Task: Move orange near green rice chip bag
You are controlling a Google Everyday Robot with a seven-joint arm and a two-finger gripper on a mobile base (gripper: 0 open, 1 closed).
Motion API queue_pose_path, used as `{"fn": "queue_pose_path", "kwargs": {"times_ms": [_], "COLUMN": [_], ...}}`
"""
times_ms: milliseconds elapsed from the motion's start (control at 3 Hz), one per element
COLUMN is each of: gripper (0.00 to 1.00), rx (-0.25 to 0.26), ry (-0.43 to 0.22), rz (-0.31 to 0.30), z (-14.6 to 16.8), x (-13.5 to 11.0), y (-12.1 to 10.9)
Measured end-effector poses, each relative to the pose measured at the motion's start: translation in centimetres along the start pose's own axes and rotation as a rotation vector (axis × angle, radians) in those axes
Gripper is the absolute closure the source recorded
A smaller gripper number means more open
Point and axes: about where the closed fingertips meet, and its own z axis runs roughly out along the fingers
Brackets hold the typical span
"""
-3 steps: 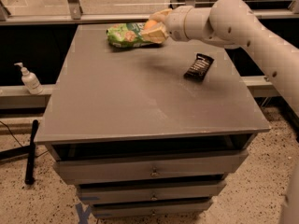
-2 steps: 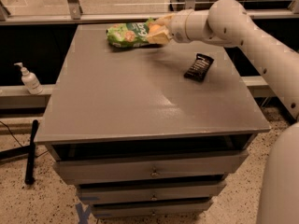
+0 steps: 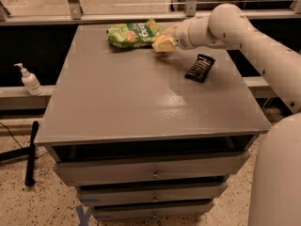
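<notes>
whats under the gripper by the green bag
The gripper sits low over the table at its far side, beside the green rice chip bag. Grey tabletop shows below it. A bit of orange is visible at the fingers; most of what it holds is hidden by the gripper itself.

Gripper [image 3: 162,43] beside green rice chip bag [image 3: 133,33]
</notes>
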Motion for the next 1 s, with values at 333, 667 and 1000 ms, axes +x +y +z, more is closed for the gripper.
{"fn": "queue_pose_path", "kwargs": {"times_ms": [333,667,1000], "gripper": [0.82,0.59,0.35], "rx": [-0.020,-0.040,-0.051], "ry": [0.010,0.007,0.003], "rz": [0.030,0.046,0.053], "z": [0.6,1.3,1.7], "x": [0.9,1.2,1.2], "y": [0.3,0.5,0.5]}}
